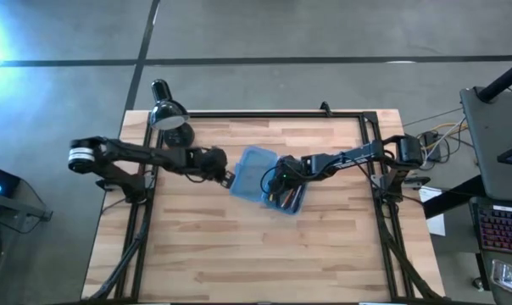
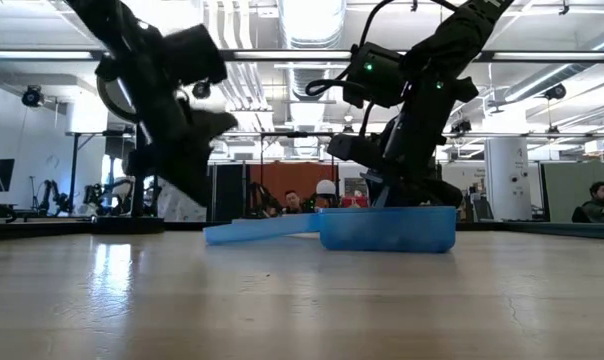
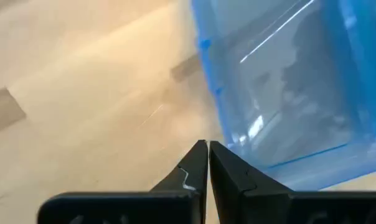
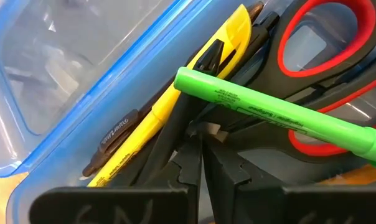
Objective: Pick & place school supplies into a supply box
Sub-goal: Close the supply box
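Observation:
The supply box [image 1: 258, 176] is a translucent blue case lying open in the middle of the table, its lid [image 2: 262, 231] spread toward the left and its tray [image 2: 387, 229] flat on the wood. In the tray lie a yellow pen [image 4: 175, 112], a green marker [image 4: 269, 112], scissors with red handles [image 4: 325, 37] and dark pens. My right gripper [image 4: 202, 142] is shut, pointing down into the tray among these. My left gripper [image 3: 208, 146] is shut too, just off the lid's outer edge [image 3: 281, 165]. My right gripper reaches from above into the tray, its shut fingertips [image 4: 188, 155] down among the dark pens beside the yellow pen, under the green marker that lies across them. Whether they pinch or only touch a pen, I cannot tell. My left gripper stands close to the lid's edge; whether it touches, I cannot tell.
A black desk lamp [image 1: 167, 114] stands at the table's far left corner, behind the left arm. Dark frame rails [image 1: 370, 140] run along the far edge and both sides. Bare wood [image 1: 256, 254] spreads out on the near side of the case.

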